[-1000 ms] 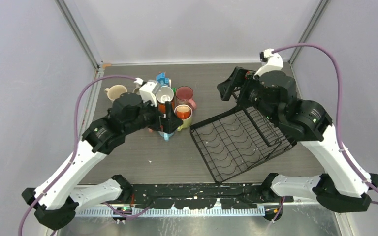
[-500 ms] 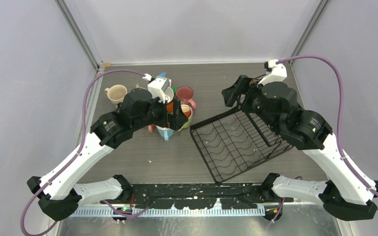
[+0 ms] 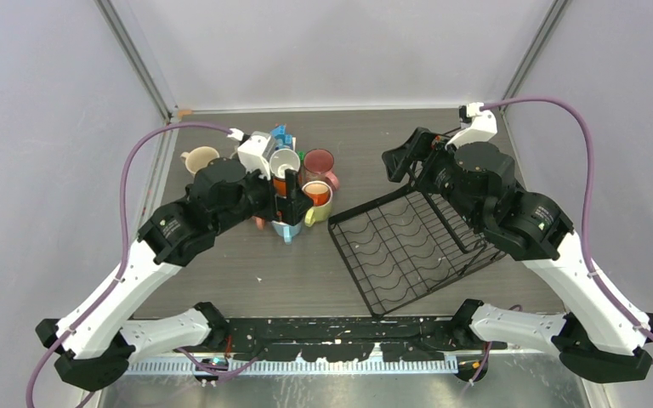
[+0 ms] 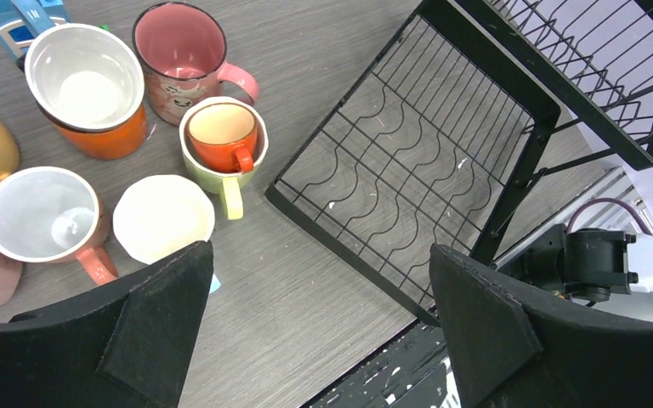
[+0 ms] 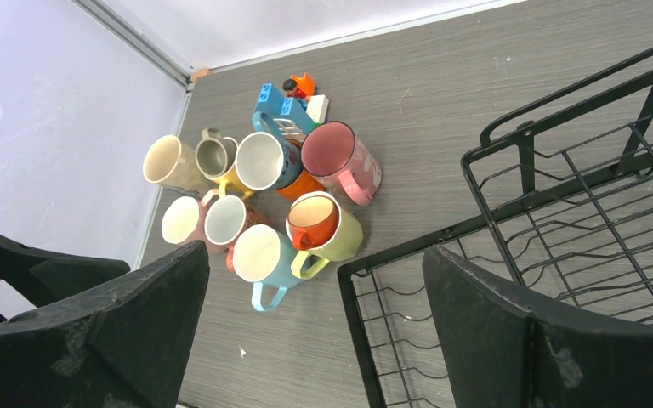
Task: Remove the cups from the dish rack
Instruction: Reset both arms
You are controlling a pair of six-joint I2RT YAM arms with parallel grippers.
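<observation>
The cups stand in a tight cluster on the table left of the dish rack (image 3: 408, 246): a cream one (image 3: 200, 159), a pink one (image 4: 183, 51), an orange one (image 4: 85, 85), a lime one (image 4: 221, 144) with a small orange cup nested inside, a blue one (image 5: 264, 255) and others. The black wire rack (image 4: 425, 170) sits at an angle, and its slots hold nothing. My left gripper (image 3: 293, 200) hovers open above the near right edge of the cluster. My right gripper (image 3: 401, 157) hangs open over the rack's far left corner.
A small blue-and-white toy house (image 5: 281, 106) stands behind the cups. The rack's raised basket side (image 5: 578, 144) rises at its far right. The left wall rail (image 5: 136, 38) runs close to the cream cup. The table's front edge (image 4: 408, 357) lies well in front of the left gripper.
The left arm swung a little to the right over the cups, then came back left. The right arm lowered slightly. Both grippers stayed open.
</observation>
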